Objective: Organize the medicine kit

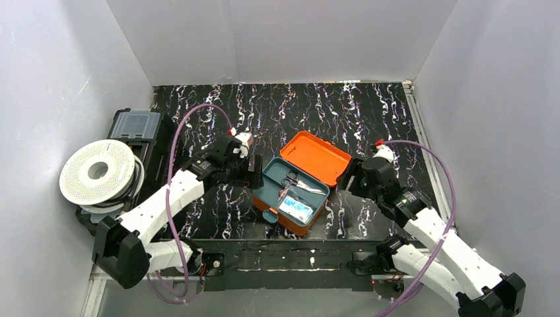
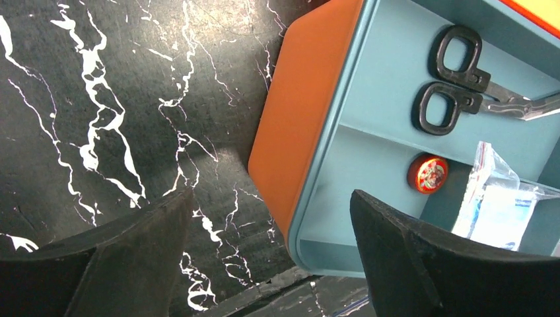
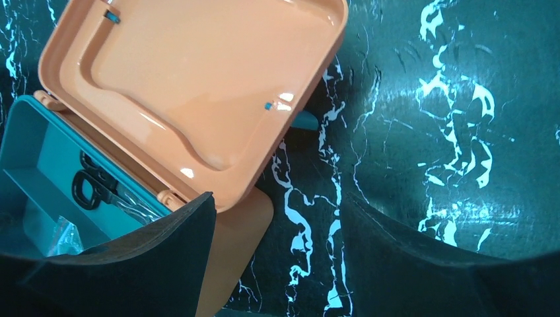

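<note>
The medicine kit [image 1: 315, 156] is an orange box lying open mid-table, lid tipped back to the far right. Its teal insert [image 1: 274, 173] holds black-handled scissors [image 2: 455, 79], a small red round tin [image 2: 427, 173] and a clear plastic bag [image 2: 498, 201]. My left gripper [image 1: 254, 173] is at the kit's left end, open. In the left wrist view its jaws [image 2: 271, 193] straddle the kit's orange side wall [image 2: 297, 119] without touching it. My right gripper [image 1: 347, 178] is open at the kit's right side. There one finger [image 3: 165, 251] overlaps the lid [image 3: 198, 86], the other stands over bare table.
A white filament spool [image 1: 99, 173] rests on a black case with a clear lid [image 1: 135, 125] at the far left. White walls close in the black marbled tabletop [image 1: 370, 112]. The table's front edge [image 1: 290, 247] runs just below the kit.
</note>
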You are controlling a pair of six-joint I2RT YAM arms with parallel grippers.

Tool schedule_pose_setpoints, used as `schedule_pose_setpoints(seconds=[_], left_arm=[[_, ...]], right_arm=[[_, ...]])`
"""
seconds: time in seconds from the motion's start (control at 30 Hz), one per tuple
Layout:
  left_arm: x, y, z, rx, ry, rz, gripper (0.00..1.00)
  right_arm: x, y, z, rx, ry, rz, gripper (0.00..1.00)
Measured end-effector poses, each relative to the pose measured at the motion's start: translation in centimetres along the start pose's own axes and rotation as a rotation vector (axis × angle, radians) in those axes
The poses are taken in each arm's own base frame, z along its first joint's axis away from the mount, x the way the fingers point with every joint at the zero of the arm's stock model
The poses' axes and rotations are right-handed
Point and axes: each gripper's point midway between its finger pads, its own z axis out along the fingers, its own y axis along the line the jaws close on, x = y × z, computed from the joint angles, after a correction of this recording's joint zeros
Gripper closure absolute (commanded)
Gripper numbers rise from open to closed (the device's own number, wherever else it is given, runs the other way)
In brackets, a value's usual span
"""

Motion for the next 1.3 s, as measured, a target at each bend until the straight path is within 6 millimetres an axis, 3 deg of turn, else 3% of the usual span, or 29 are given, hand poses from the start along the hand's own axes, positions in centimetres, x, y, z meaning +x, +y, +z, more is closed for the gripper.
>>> schedule_pose_setpoints(seconds=[0.17, 0.33, 0.73, 1.1, 1.3], left_arm=[[-0.3, -0.1, 0.9, 0.002, 0.024, 0.013, 0.33], [-0.2, -0.2, 1.6, 0.007, 0.051, 0.025, 0.59], [-0.3, -1.4, 2.1, 0.059, 0.076, 0.066, 0.99], [-0.4, -0.9, 1.9, 0.036, 0.061, 0.045, 1.00], [0.2, -0.7, 1.4, 0.033, 0.060, 0.042, 1.00]], right_arm=[[1.4, -0.7, 0.5, 0.002, 0.021, 0.035, 0.25], [1.9, -1.0, 0.9, 0.009, 0.025, 0.066, 0.25], [1.6, -1.7, 1.4, 0.035, -0.022, 0.190, 0.27], [0.5, -4.4, 2.1, 0.125, -0.074, 0.265, 0.30], [-0.1, -5.1, 3.5, 0.144, -0.064, 0.286, 0.31]])
